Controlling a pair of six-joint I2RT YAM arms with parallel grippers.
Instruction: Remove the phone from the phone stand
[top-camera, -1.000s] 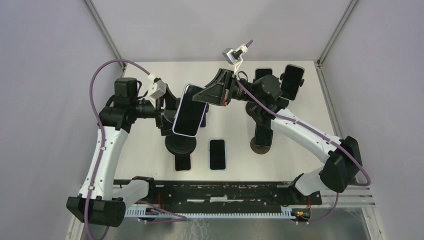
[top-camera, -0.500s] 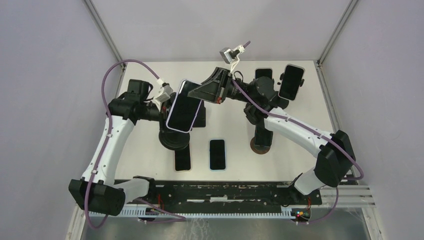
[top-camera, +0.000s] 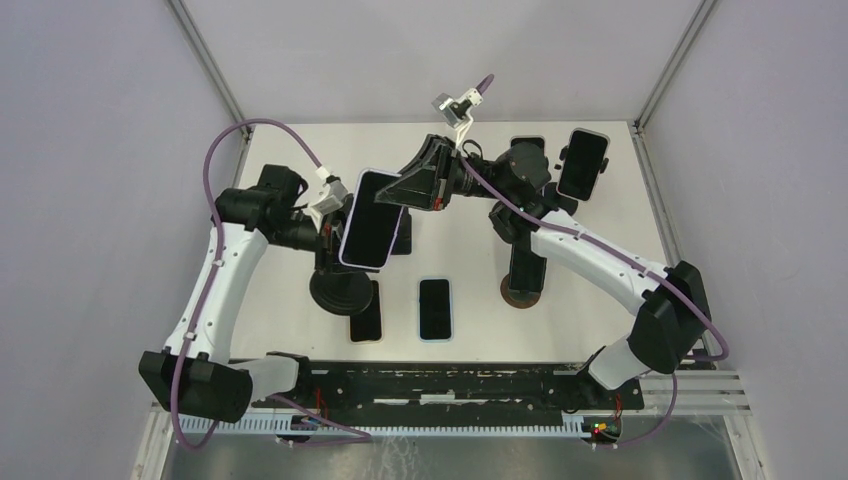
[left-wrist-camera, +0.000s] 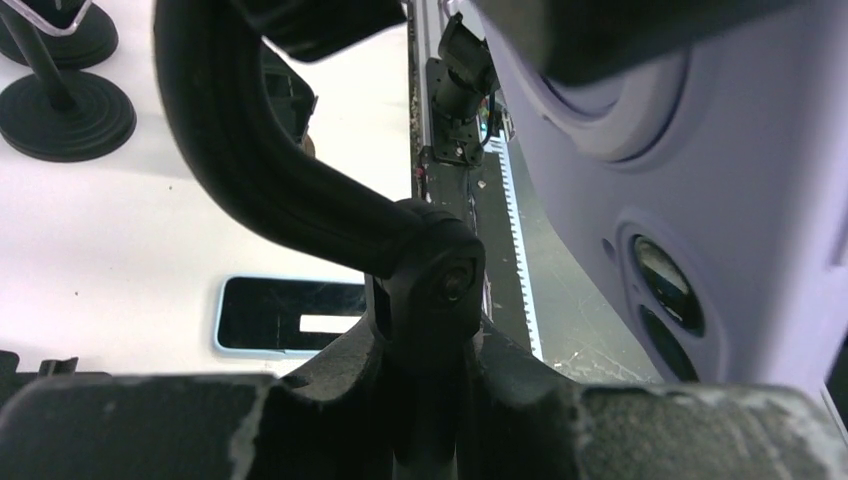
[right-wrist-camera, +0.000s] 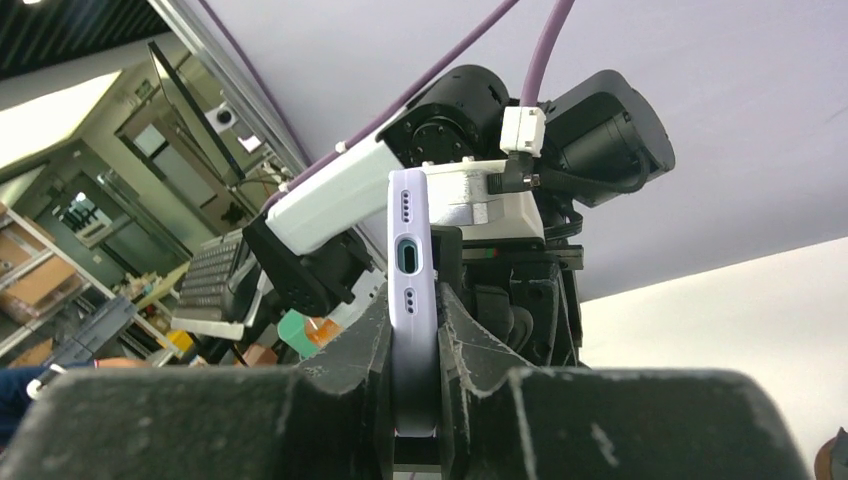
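Observation:
A lavender phone (top-camera: 371, 222) stands tilted above the black phone stand (top-camera: 340, 292) at the table's left centre. My right gripper (top-camera: 407, 190) is shut on the phone's upper end; in the right wrist view its jaws (right-wrist-camera: 413, 330) press both faces of the phone's edge (right-wrist-camera: 411, 250). My left gripper (top-camera: 322, 238) is shut on the stand's neck. In the left wrist view it (left-wrist-camera: 425, 340) clamps the stand's black ball joint (left-wrist-camera: 430, 290), with the phone's back (left-wrist-camera: 700, 200) at the right. I cannot tell whether the phone still sits in the cradle.
Two dark phones lie flat near the front, one in the middle (top-camera: 434, 308) and one partly under the stand base (top-camera: 367, 322). A second stand (top-camera: 523, 288) at the right holds another phone (top-camera: 585, 163). Metal frame posts and grey walls enclose the table.
My left gripper has shut on the stand's neck. The left arm moved slightly down and toward the front, and the stand base and phone shifted slightly left. The right gripper kept its hold on the phone.

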